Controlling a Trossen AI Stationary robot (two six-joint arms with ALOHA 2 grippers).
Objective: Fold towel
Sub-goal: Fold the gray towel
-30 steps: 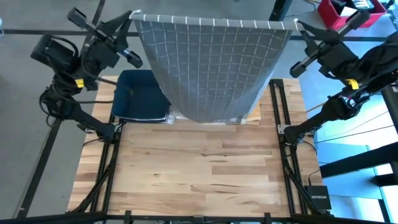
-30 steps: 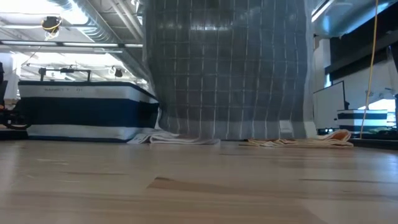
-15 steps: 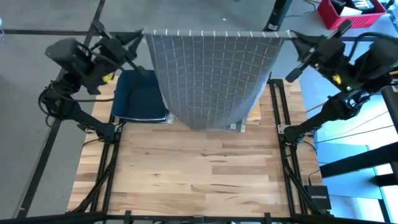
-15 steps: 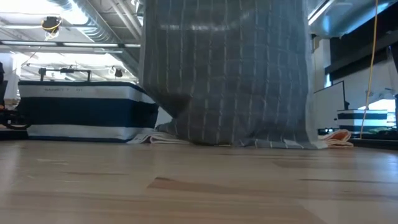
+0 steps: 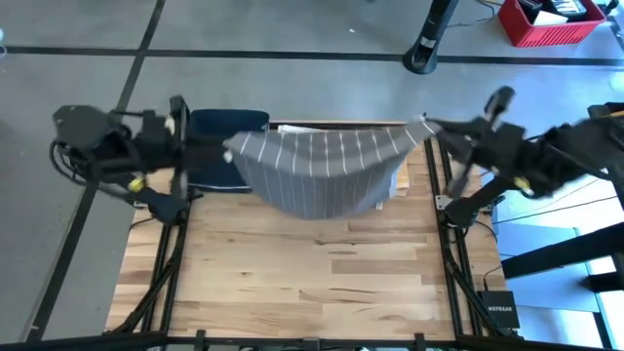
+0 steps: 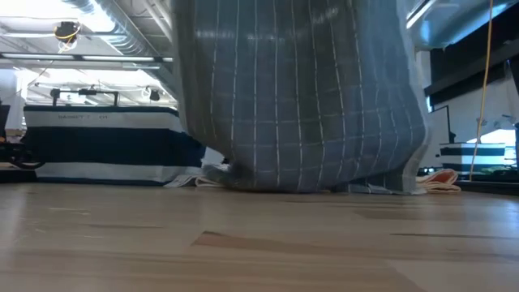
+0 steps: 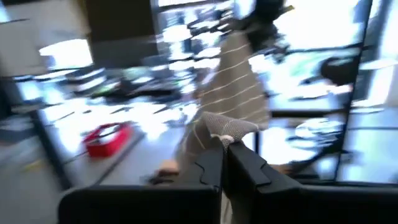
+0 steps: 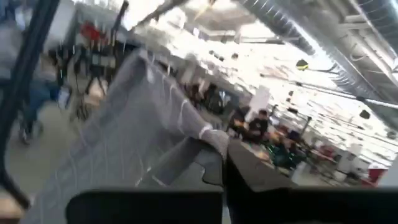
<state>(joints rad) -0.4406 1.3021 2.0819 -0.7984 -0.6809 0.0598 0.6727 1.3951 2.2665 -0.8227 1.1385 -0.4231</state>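
The grey towel with thin white grid lines hangs between my two grippers over the far half of the wooden table. In the low view the towel drops as a wide sheet, and its lower edge meets the table top. My left gripper is shut on the towel's left upper corner. My right gripper is shut on the right upper corner. Both point about level. My left gripper pinches the towel's left upper corner between its two fingers, coming level from the table's left. The towel hangs below it. My right gripper pinches the right upper corner between its two fingers, level from the table's right. The top edge sags slightly between the two holds.
A dark blue bin stands at the table's far left, partly behind the towel. Folded cloths lie at the far right. The near half of the table is bare wood. A red crate sits on the floor beyond.
Both grippers have come down and toward the table's near edge, rolling at the wrist. The towel's top edge has followed them, lower and nearer. Its lower part has slid nearer along the table and now bulges. Both grippers stay shut on their corners.
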